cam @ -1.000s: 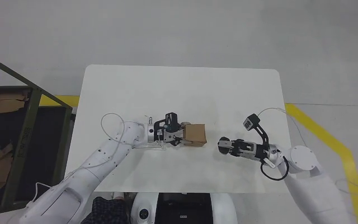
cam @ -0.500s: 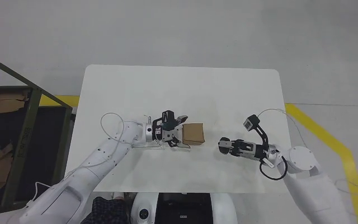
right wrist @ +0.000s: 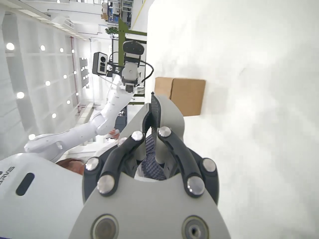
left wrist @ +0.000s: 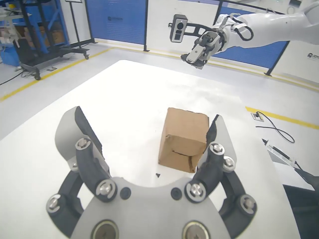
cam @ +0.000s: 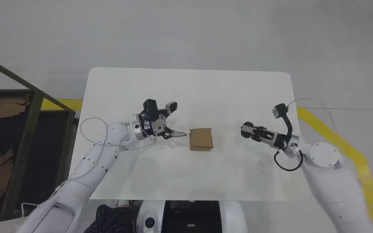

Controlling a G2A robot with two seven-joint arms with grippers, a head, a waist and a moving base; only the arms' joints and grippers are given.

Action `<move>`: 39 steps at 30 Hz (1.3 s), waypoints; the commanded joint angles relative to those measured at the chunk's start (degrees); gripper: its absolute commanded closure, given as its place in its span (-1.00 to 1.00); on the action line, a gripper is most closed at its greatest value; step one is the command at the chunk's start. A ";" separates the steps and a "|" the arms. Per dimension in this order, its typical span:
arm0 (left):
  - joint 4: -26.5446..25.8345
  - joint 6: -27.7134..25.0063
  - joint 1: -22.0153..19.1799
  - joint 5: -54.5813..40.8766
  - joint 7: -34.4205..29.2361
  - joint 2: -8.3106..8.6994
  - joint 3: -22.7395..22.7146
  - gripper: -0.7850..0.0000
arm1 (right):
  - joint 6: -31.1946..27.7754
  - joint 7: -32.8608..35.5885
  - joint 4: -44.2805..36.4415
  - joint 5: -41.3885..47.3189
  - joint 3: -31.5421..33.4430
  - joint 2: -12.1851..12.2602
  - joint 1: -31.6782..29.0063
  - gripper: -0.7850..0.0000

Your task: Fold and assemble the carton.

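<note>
At the centre of the surface point(cam: 233, 93) sits the carton point(cam: 201, 139), closed and untouched; left tool point(cam: 173, 120) at its 9 o'clock, spread wide, right tool point(cam: 246, 129) at 3 o'clock, pinched together, both standing clear, which suggests folding is finished.

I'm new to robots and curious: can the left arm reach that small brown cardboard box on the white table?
Probably yes. The open left gripper faces the small brown cardboard box with only bare white table between them; the shut right gripper hangs beyond it.

White arms point(cam: 98, 165), black cables point(cam: 289, 170), silver screwed jaws, black pads point(left wrist: 87, 128).
</note>
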 commanded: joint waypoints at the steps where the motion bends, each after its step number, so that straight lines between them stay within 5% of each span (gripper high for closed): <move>1: -0.42 1.24 0.57 -2.51 -2.80 0.16 -1.34 -1.00 | -1.91 -2.14 0.94 -4.28 0.31 0.06 0.93 0.95; 2: -0.70 1.70 0.79 -3.79 -3.89 0.23 -2.04 -1.00 | -2.83 -3.23 1.29 -6.44 0.55 0.12 1.36 0.80; 12: -2.69 6.71 3.02 -14.65 -15.85 0.80 -7.46 -1.00 | -12.27 -20.62 0.23 -28.30 6.29 0.86 1.30 0.80; 17: -2.78 8.91 3.53 -18.49 -21.18 0.90 -8.98 -1.00 | -12.02 -29.54 -2.58 -41.23 8.46 1.08 -0.33 0.53; 20: -3.04 9.65 3.94 -20.39 -23.46 0.92 -9.56 -1.00 | -11.39 -33.54 -3.79 -46.76 9.01 1.09 -1.27 0.04; 21: -3.11 9.83 4.06 -21.03 -24.24 0.92 -9.72 -1.00 | -11.16 -34.81 -4.06 -48.06 9.16 1.07 -1.58 -0.92; 22: -3.29 9.93 4.14 -21.42 -24.84 0.93 -9.88 -1.00 | -10.79 -36.20 -4.41 -49.60 9.38 1.06 -1.84 -1.00; 39: -4.88 12.74 5.31 -27.05 -32.35 1.20 -13.24 -1.00 | -7.31 -49.35 -6.28 -66.26 9.92 0.66 -4.18 -1.00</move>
